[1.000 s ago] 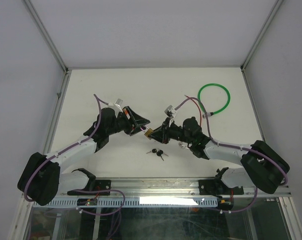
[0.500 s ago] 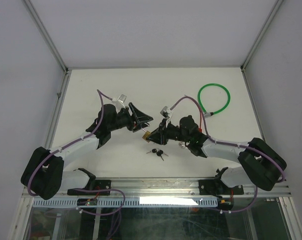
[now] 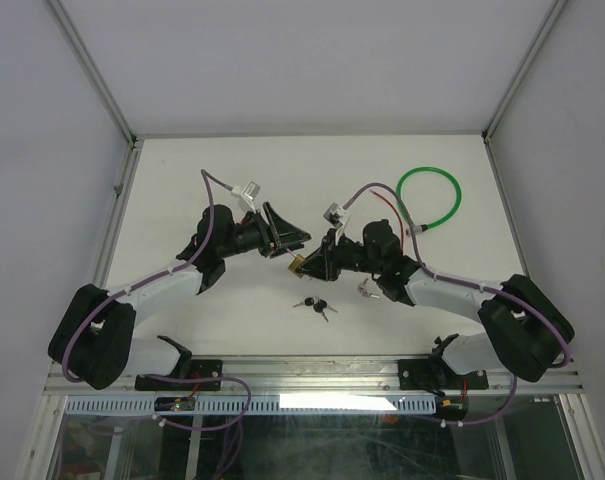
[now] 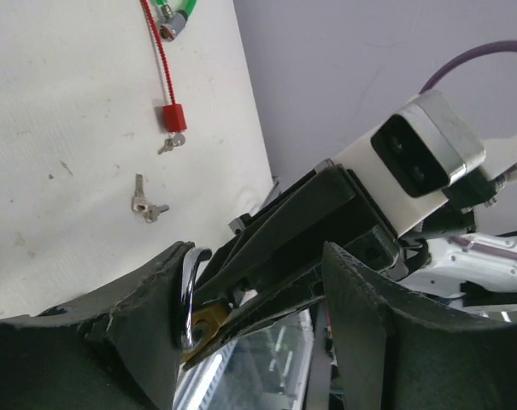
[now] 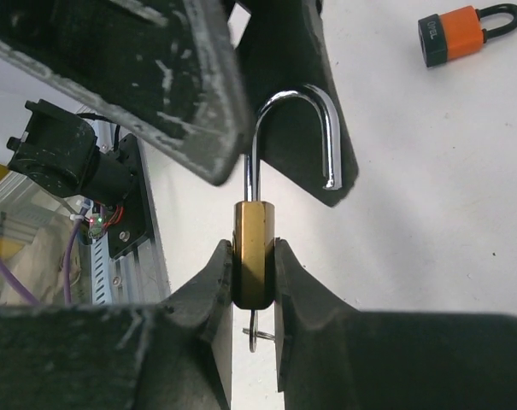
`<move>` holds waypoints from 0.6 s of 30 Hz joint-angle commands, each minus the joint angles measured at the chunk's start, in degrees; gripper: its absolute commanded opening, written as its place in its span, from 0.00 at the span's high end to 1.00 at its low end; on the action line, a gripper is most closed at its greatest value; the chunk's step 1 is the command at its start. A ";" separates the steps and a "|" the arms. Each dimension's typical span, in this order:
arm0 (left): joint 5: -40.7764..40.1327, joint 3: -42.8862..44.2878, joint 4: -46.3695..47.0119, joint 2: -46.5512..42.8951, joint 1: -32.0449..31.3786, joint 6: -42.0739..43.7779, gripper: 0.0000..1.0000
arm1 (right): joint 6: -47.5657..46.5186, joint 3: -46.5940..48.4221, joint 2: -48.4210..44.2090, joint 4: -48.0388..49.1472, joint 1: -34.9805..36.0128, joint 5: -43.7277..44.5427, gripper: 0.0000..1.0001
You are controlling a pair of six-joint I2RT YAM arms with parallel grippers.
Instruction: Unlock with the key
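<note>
- Near the middle of the table (image 3: 182, 170), slightly toward the near edge, the right gripper (image 5: 254, 256) is holding the brass padlock (image 5: 254, 248) by its body, with both fingers pressing on the flat sides.
- The padlock is hanging above the table surface, and its shackle (image 5: 331, 145) is standing open – one leg is out of the body and the free end is pointing down.
- From the left, the left gripper (image 3: 287, 240) is reaching toward the padlock with its jaws wide apart, and the shackle is sitting between them, close to one finger.
- A small metal ring is showing just under the padlock body – I cannot tell if a key is sitting in the lock.
- A bunch of keys (image 3: 314, 304) is lying on the table, a little nearer than the padlock.
- A green cable (image 3: 429, 170) is lying at the far right, and an orange padlock (image 5: 450, 38) is lying closed on the table.
</note>
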 commanded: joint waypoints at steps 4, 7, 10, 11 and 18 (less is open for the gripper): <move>-7.98 5.71 -8.86 -7.76 1.29 12.59 0.34 | -2.28 1.08 -3.59 -10.82 -5.14 2.11 1.00; -13.38 8.34 -19.01 -7.90 1.73 16.08 0.32 | -3.28 0.73 -4.52 -13.63 -7.05 3.29 1.00; -16.71 10.20 -25.93 -8.66 2.74 18.81 0.32 | -3.74 0.88 -4.55 -16.39 -9.72 4.20 1.00; -18.16 10.86 -28.58 -9.21 3.08 19.82 0.31 | -3.70 1.13 -4.24 -17.59 -10.87 4.44 1.00; -35.54 21.26 -50.52 -12.40 3.98 31.32 0.25 | -1.98 3.50 0.11 -23.52 -16.29 7.29 1.00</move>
